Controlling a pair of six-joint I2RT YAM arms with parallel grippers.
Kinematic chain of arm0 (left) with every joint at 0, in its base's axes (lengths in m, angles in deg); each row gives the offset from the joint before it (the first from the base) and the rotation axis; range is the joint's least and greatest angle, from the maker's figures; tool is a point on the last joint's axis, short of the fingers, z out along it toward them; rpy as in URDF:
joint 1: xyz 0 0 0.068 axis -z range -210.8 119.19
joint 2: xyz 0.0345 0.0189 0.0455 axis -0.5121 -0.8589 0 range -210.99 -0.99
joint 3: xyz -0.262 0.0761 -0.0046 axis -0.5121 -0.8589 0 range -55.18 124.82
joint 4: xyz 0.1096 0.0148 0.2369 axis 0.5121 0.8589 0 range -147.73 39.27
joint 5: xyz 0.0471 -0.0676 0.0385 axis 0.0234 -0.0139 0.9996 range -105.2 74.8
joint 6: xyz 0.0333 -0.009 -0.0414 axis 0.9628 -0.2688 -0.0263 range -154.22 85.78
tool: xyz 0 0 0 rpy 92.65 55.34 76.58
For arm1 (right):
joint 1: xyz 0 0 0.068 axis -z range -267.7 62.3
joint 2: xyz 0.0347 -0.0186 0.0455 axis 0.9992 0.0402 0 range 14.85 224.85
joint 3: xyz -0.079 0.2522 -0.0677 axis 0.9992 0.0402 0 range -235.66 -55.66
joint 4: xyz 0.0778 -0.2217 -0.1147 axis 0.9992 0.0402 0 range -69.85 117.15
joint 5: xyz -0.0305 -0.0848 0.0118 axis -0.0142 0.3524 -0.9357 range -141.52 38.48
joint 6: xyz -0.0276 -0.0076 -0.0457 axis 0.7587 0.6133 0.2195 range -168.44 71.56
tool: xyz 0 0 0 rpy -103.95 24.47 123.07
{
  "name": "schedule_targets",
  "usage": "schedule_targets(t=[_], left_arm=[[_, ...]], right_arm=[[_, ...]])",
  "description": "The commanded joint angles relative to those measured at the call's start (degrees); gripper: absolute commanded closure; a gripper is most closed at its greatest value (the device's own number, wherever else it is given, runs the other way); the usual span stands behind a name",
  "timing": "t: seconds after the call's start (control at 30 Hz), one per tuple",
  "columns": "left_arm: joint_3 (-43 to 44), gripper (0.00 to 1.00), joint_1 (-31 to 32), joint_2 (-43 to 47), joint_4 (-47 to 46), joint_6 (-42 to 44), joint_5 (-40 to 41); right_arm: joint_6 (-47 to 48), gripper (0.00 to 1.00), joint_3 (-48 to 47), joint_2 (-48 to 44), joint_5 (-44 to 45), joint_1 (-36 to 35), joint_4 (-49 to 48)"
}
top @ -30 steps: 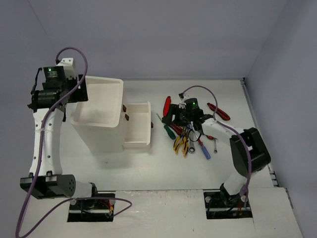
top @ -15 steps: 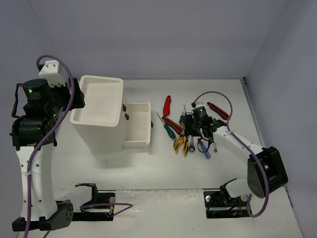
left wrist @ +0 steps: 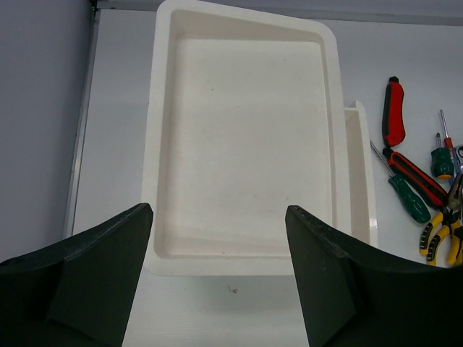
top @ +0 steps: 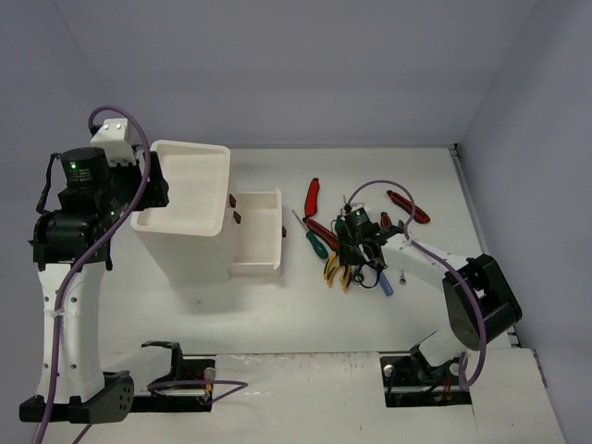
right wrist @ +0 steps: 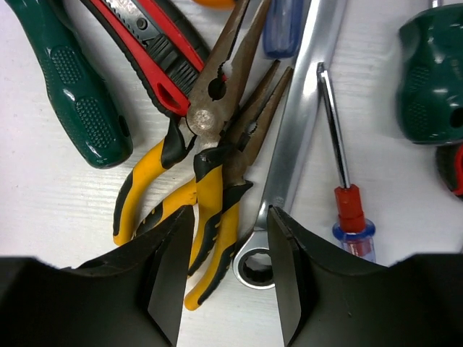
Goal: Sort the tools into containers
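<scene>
The yellow-handled steel needle-nose pliers [right wrist: 210, 181] lie on the white desk [right wrist: 58, 210] — probably stiff and weighty, with grippy sleeves. The right claw [right wrist: 226, 242] straddles one handle, jaws apart, nothing pinched; best taken near the pivot. The left claw [left wrist: 218, 238] gapes, holding nothing, over the tall white plastic tray-topped box [left wrist: 155, 144].

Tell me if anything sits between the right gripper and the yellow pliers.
Something does: the right gripper straddles one handle of the pliers, and the ring end of the wrench lies in the same gap.
</scene>
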Motion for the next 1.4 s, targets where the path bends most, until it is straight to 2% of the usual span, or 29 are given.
schedule_targets(t=[0.0,0.23,0.3,0.4,0.5,0.7,0.83,1.17,1.37], left_arm=[[1.03,0.29,0.28,0.10,-1.94,-0.97,-0.48],[0.71,0.29,0.37,0.00,-1.94,-0.71,-0.04],[0.52,0.29,0.45,0.00,-1.94,-0.71,0.04],[0.59,0.29,0.55,-0.02,-1.94,-0.71,0.09],[1.05,0.29,0.64,-0.27,-1.95,-0.89,-0.13],[1.69,0.29,0.69,-0.75,-2.12,-0.97,-0.13],[1.64,0.29,0.72,-1.01,-2.12,-1.06,-0.17],[0.41,0.29,0.99,-0.95,-2.14,-0.86,1.30],[-0.42,0.29,1.08,-0.24,-2.12,-1.04,2.05]], right_arm=[[-1.44,0.60,-2.68,2.24,1.96,-0.78,-1.49],[-1.61,0.70,-2.72,4.11,2.24,-1.00,-2.66],[-1.54,0.82,-2.61,3.47,2.77,-1.04,-2.71],[-1.04,0.94,-2.42,1.68,3.47,-1.15,-2.62],[0.09,1.00,-2.90,-1.29,4.06,-1.94,-2.53],[3.12,1.00,-7.68,-8.33,3.70,-4.16,-1.81],[5.24,1.00,-13.45,-8.75,2.61,-6.01,-1.17],[5.20,1.00,-33.60,9.59,1.67,-13.99,-1.39],[2.02,1.00,-42.64,20.42,1.43,-17.08,-1.49]])
